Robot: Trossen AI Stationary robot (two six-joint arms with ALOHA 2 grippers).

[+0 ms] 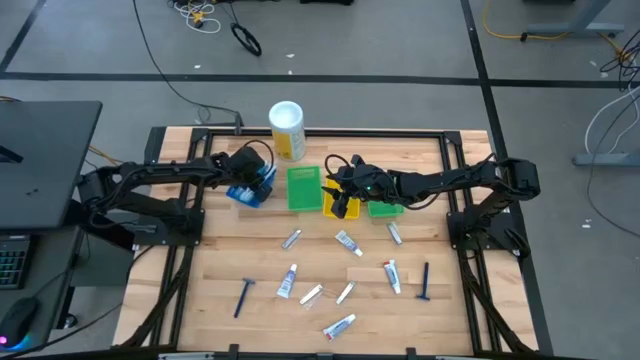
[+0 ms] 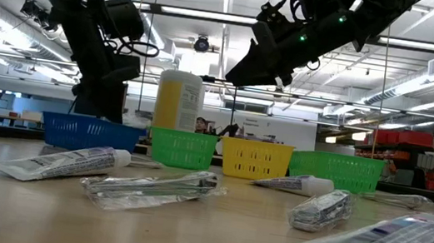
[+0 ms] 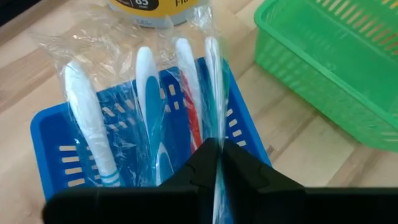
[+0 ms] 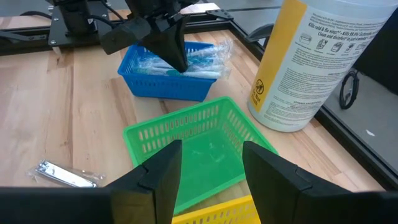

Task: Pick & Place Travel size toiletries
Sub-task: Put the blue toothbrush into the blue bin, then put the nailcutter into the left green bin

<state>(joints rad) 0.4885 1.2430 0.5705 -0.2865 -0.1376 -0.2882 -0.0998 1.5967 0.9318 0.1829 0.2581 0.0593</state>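
My left gripper (image 3: 214,163) is down in the blue bin (image 3: 53,134), shut on one of several clear-wrapped white-and-teal toothbrushes (image 3: 149,93) lying there. In the high view it shows at the blue bin (image 1: 243,195). My right gripper (image 4: 211,177) is open and holds nothing; it hangs above the yellow bin (image 1: 332,207), between two green bins (image 1: 303,188) (image 1: 386,208). White toothpaste tubes (image 1: 347,241) (image 1: 392,275), silver tubes (image 1: 291,238) and dark blue razors (image 1: 425,282) (image 1: 244,295) lie flat on the near half of the table. My left gripper pinches a wrapped toothbrush (image 3: 212,93) between its two shut fingers, which point down into the blue bin from above and lie across the brush. The brush runs on away from the fingers, its far end over the bin's far rim. The fingers hide the spot they grip.
A tall white-and-yellow canister (image 1: 287,130) stands just behind the bins, close to the blue one. The bins sit in a row across the table's middle. A silver tube (image 4: 65,175) lies beside the green bin (image 4: 199,149). Bare wood shows on the table's left (image 1: 215,255).
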